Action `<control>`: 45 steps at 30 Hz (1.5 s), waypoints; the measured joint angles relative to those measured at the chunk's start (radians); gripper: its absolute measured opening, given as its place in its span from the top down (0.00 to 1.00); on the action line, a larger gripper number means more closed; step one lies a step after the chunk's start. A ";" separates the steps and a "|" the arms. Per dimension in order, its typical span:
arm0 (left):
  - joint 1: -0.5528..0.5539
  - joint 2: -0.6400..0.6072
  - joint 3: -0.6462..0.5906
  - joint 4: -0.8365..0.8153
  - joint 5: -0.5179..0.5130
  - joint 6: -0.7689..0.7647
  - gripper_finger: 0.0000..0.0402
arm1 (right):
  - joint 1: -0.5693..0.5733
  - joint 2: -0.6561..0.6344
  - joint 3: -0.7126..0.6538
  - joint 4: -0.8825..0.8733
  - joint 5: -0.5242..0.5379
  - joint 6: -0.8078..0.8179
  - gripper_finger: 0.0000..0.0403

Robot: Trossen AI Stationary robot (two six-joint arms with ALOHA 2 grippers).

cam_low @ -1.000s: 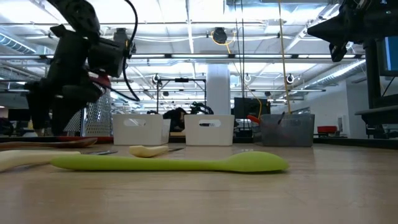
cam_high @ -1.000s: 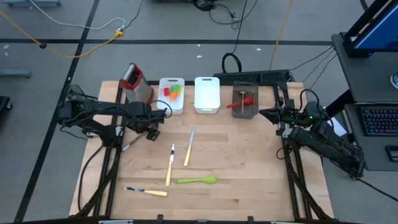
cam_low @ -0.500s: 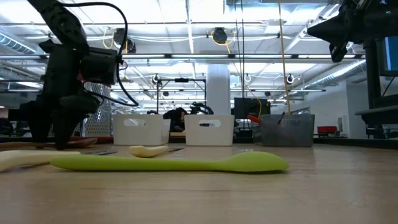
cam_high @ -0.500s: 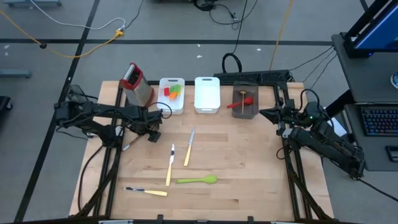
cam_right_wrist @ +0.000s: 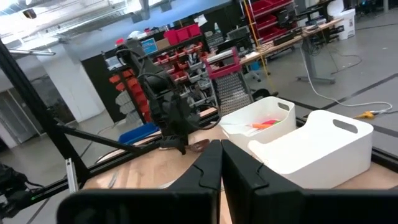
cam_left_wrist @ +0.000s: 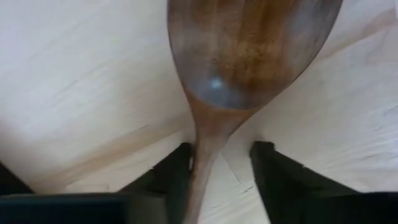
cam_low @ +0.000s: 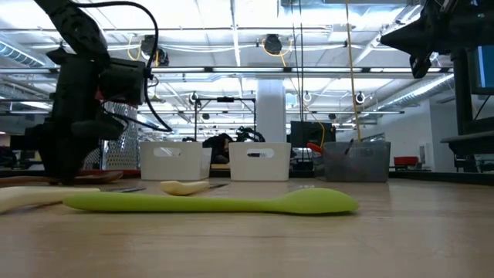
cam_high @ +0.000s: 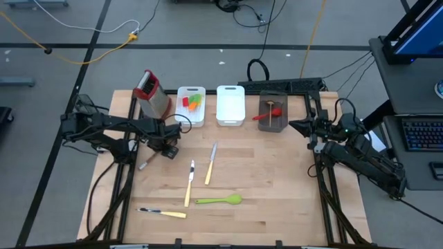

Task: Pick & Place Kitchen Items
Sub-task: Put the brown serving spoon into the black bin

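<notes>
Down from its higher hover a second ago, the left gripper point(cam_high: 163, 147) now sits low at the table's left side, fingers point(cam_left_wrist: 171, 177) half drawn in around the neck of a wooden spoon point(cam_left_wrist: 249, 56) that lies flat on the boards — one finger touches the handle, the other stands just off it, so the spoon is not yet clamped. From overhead the spoon's pale handle point(cam_high: 145, 162) pokes out toward the table's left edge.

Out across the light wooden table point(cam_high: 277, 200) lie a green spoon point(cam_high: 220, 200), two cream-handled knives point(cam_high: 189, 185) side by side near the middle, and another knife point(cam_high: 163, 212) near the front. Along the back stand a steel grater point(cam_high: 151, 91), two white bins point(cam_high: 191, 105), and a dark bin point(cam_high: 272, 114) holding a red utensil.

The right gripper point(cam_high: 292, 126) waits raised at the right edge, fingers pressed together — holding nothing. Beyond it, a wide workshop with shelving and ceiling lights.
</notes>
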 joint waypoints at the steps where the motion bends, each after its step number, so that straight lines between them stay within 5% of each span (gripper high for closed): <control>1: 0.000 0.000 0.000 -0.001 -0.005 -0.001 0.64 | 0.000 0.000 0.000 0.000 0.001 -0.001 0.99; 9: -0.001 0.001 0.002 -0.010 -0.033 -0.053 0.96 | 0.000 0.000 0.000 0.000 0.000 0.000 0.99; 32: 0.003 -0.175 0.029 0.012 0.048 -0.078 0.96 | 0.000 0.000 0.000 0.022 -0.002 0.038 0.99; 36: 0.002 -0.218 0.030 0.050 0.126 -0.098 0.96 | 0.000 0.000 0.000 0.022 -0.004 0.099 0.99; 42: -0.006 -0.283 0.032 0.317 0.200 -0.175 0.96 | 0.001 0.001 -0.028 0.054 -0.007 0.236 0.99; 45: -0.020 -0.294 0.032 0.550 0.207 -0.231 0.96 | 0.001 0.010 -0.103 0.203 -0.051 0.346 0.99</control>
